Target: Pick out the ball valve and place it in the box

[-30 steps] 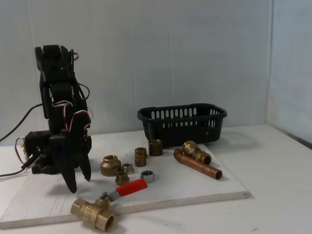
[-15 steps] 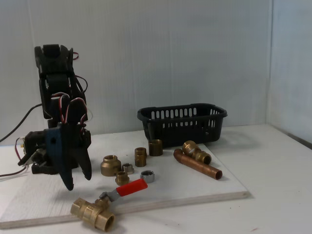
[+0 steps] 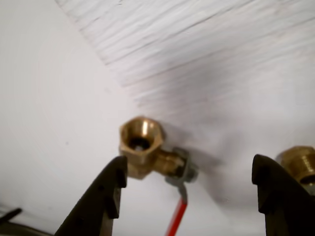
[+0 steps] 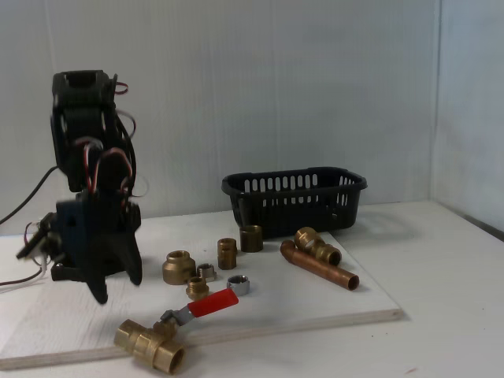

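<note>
1. Black plastic fingers of the pincer [image 3: 189, 184] stand wide apart in the wrist view, one at the lower left and one at the lower right, with nothing held between them.
2. In the fixed view the pincer [image 4: 116, 287] hangs off the dark arm at the left, tips pointing down and clear of the white board [image 4: 315, 303].
3. Between the two fingers in the wrist view lies the ball valve [image 3: 147, 152]: its brass hexagonal open end faces the camera and its red lever runs down toward the bottom edge. The left finger's tip sits just beside the brass body; whether it touches, I cannot tell.
4. In the fixed view the ball valve [image 4: 153, 342] rests at the board's front edge, below and slightly right of the pincer, with its red handle angled up to the right.
5. A brass fitting [image 3: 301, 164] peeks out beside the right finger in the wrist view.
6. Further right on the board in the fixed view lie small brass couplings and nuts, then a brass elbow joined to a copper pipe [image 4: 319, 264].
7. Behind them stands the box [image 4: 295, 197], a black slotted basket, well apart from the valve.
8. Board and basket sit on a white tabletop [image 4: 441, 331].
</note>
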You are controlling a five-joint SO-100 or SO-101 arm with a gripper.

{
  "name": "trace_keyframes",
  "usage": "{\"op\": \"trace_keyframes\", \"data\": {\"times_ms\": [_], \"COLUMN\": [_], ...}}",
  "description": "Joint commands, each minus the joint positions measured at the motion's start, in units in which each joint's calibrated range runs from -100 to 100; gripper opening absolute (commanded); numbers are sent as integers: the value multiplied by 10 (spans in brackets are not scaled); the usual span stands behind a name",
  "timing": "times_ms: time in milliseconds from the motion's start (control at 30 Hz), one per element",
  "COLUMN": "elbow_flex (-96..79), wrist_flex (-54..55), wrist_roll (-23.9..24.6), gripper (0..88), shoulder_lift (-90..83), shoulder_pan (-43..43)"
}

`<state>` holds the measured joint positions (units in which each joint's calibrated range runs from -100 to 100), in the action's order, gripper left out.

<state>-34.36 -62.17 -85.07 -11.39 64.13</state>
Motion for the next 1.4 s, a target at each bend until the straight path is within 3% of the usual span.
{"op": "trace_keyframes", "data": {"times_ms": [0,300,600,1367], "elbow_flex": [95,134,144,185], "wrist_flex": [-85,-117,-34,-37], "wrist_roll": [0,-2,-1,-15], "gripper": [280,280,280,280], "shoulder_lift": [-1,21,105,127], "shoulder_pan": [1,1,1,-14]}}
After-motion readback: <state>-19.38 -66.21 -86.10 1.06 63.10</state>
